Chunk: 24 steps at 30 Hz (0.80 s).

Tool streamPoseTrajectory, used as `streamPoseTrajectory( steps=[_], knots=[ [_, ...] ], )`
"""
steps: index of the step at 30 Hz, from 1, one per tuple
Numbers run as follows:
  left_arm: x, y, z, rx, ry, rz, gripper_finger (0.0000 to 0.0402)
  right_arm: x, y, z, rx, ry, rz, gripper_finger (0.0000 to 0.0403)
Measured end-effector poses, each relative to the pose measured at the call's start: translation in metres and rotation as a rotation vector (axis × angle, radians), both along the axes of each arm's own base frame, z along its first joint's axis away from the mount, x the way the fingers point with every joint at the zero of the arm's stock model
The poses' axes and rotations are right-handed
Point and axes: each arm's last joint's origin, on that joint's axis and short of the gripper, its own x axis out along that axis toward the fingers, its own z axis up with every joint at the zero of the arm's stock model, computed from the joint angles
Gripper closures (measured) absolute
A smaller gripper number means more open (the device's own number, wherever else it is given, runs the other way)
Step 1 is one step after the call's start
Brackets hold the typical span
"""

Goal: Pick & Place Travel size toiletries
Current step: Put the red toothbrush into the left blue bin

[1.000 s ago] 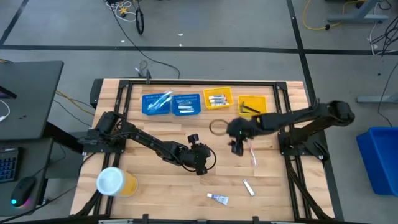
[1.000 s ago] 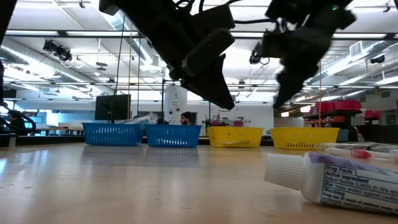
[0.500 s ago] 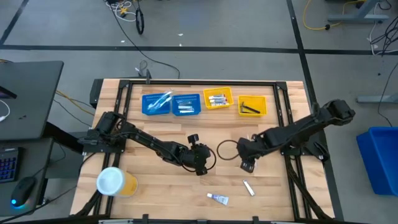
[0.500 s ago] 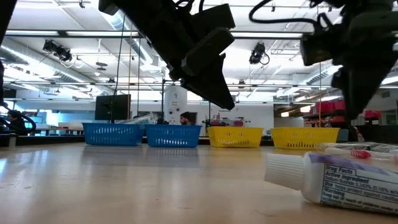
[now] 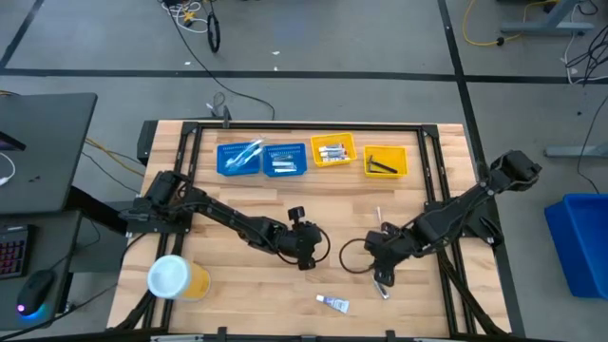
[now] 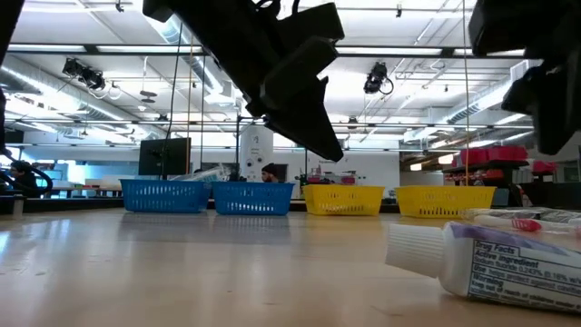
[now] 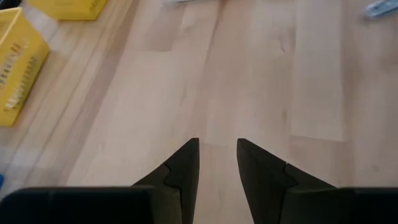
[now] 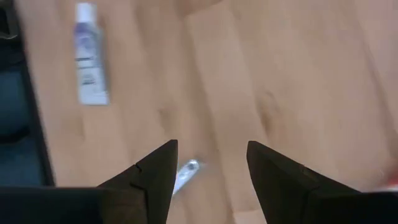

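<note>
Seen from above, we find the right gripper (image 5: 382,278) low over the near right part of the table (image 5: 237,285), its fingers (image 8: 155,171) spread wide and empty, directly above a small silvery tube (image 5: 380,287), which shows between them in the right wrist view (image 8: 185,174). A white toothpaste tube (image 5: 332,303) lies just to the left and nearer the front edge; the low view shows it close up (image 6: 490,263) with a toothbrush (image 6: 517,219) behind it. The toothbrush (image 5: 379,219) lies farther back, partly hidden by the right arm. The left gripper (image 5: 306,255) waits over the table's middle, its fingers (image 7: 183,171) narrowly parted and holding nothing. Along the far edge stand two blue trays (image 5: 261,160) and two yellow trays (image 5: 385,162), each holding sorted toiletries. A yellow tub (image 5: 176,278) with a white lid stands at the near left.
</note>
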Motion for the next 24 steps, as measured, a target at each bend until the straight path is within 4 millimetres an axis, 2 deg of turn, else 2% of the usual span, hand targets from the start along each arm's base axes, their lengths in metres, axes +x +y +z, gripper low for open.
streamPoseTrajectory(
  steps=[3, 8, 14, 19, 24],
  knots=[
    [-0.001, -0.006, 0.002, -0.001, -0.005, -0.038, 0.0288, -0.002, 0.009, 0.001, 0.007, -0.032, 0.047, 0.0193],
    [-0.005, -0.020, 0.023, -0.071, -0.091, -0.111, 0.0300, -0.006, 0.021, 0.003, 0.043, -0.068, 0.074, 0.0187],
    [-0.006, -0.035, 0.045, -0.219, -0.189, -0.316, 0.0309, -0.006, 0.034, 0.008, 0.090, -0.141, 0.116, 0.0197],
    [-0.006, -0.042, 0.047, -0.272, -0.208, -0.373, 0.0310, -0.009, 0.040, 0.009, 0.063, -0.190, 0.097, 0.0208],
    [-0.006, -0.044, 0.048, -0.230, -0.238, -0.321, 0.0310, -0.020, 0.038, 0.003, 0.033, -0.085, 0.010, 0.0214]
  ],
)
